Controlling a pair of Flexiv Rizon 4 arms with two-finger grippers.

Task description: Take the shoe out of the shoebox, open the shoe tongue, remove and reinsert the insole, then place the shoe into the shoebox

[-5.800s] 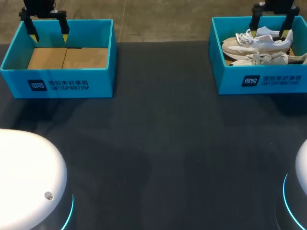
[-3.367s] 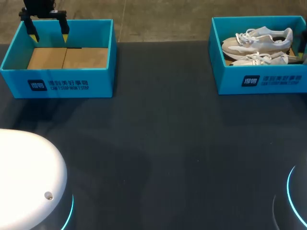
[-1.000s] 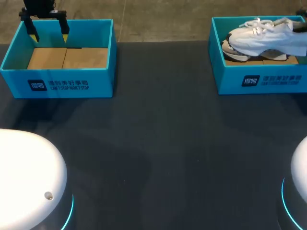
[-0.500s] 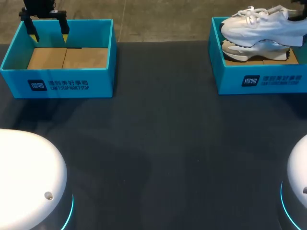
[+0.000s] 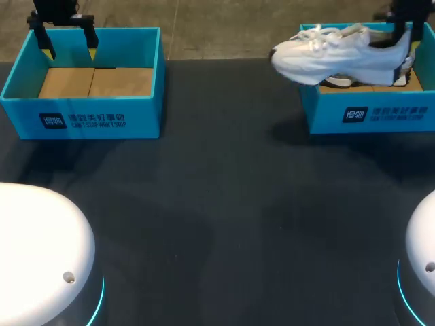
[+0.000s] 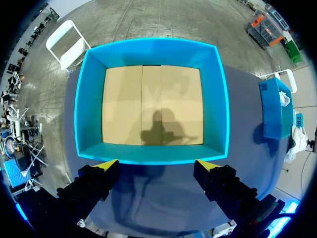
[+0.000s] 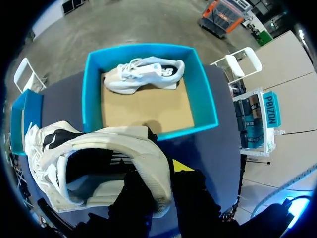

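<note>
Two shoeboxes: the left shoebox (image 5: 81, 119) shows only its cardboard floor; the right shoebox (image 5: 367, 115) has a second sneaker (image 7: 146, 74) lying inside.
Sneaker in hand: the white sneaker (image 5: 333, 58) hangs in the air over the right shoebox's inner wall. Its sole is roughly level and its toe pokes out past the wall toward the middle of the table (image 5: 224, 204).
Right gripper: the right gripper (image 5: 403, 37) is pinching the sneaker's heel collar. In the right wrist view, one finger looks to be inside the opening and the other behind the heel.
Left gripper: the left gripper (image 5: 68, 42) is spread wide with nothing in it, hovering over the near side of the left shoebox.
Step in hand: taking the shoe out, I'd say; it is lifted free but not set down.
Doing it well: carry the heel fully past the box wall before lowering. Land the sole flat on bare table between the boxes, toe toward the left arm so it can reach the tongue.
Risk: the grip is at the heel only, so the long toe end may sag or swing; go slowly and let go only once the sole rests.
</note>
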